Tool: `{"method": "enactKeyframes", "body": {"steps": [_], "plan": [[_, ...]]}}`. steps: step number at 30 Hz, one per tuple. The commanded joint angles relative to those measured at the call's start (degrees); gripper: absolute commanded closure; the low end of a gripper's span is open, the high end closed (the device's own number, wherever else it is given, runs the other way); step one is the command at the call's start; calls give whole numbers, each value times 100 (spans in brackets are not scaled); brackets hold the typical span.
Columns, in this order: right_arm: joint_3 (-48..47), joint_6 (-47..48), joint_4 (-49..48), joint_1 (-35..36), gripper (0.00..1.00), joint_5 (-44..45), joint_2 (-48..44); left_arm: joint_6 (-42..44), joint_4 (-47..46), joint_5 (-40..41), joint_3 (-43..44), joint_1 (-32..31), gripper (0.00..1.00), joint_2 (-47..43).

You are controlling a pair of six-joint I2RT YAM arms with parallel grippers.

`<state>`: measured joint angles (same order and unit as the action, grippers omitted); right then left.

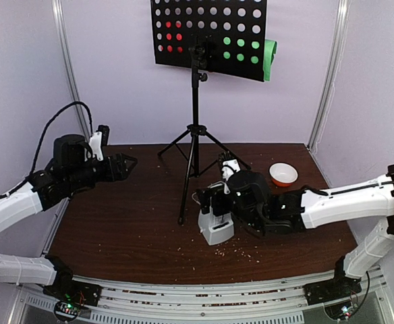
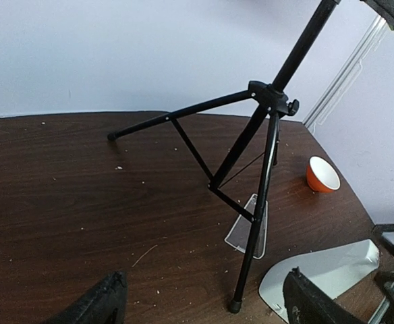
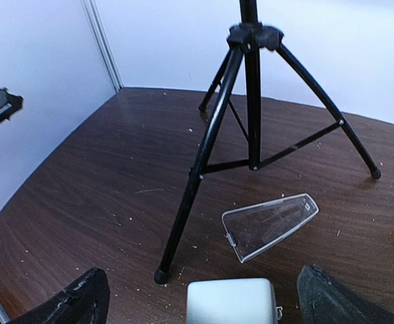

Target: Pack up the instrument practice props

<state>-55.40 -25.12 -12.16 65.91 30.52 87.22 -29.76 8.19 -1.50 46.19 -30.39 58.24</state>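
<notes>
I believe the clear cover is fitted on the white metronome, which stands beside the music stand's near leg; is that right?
Not quite. The clear cover is off the white metronome and lies flat on the table just beyond it, as the right wrist view shows. The metronome does stand beside the music stand's near leg.
</notes>
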Motion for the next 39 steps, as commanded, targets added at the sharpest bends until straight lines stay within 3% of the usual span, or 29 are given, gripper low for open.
{"method": "enactKeyframes", "body": {"steps": [1,4,8,12,17,24,29,39], "plan": [[-77,320,-20,-254,0,-236,-914,-299,-448,-464,48,-274,19,428],[426,-69,-31,-827,8,-751,-1545,-547,-1048,162,-84,-1092,26,837],[1315,-990,79,-1906,12,-1455,-1888,-1012,-2247,189,-229,-1836,30,1535],[2097,-1672,-69,-2401,18,-1952,-1823,-1107,-2339,133,155,-2268,35,2386],[2622,-1856,-623,-2434,27,-2421,-1304,-1369,-2348,312,304,-2501,41,2950],[2459,-1760,-1142,-2396,39,-3233,-334,-1471,-2365,187,433,-2537,48,3489],[2250,-1483,-1229,-2280,41,-3340,26,-1516,-2365,191,443,-2542,53,3693],[2152,-1359,-1436,-1780,55,-3104,181,-1436,-2261,170,733,-2540,61,4056]]}}
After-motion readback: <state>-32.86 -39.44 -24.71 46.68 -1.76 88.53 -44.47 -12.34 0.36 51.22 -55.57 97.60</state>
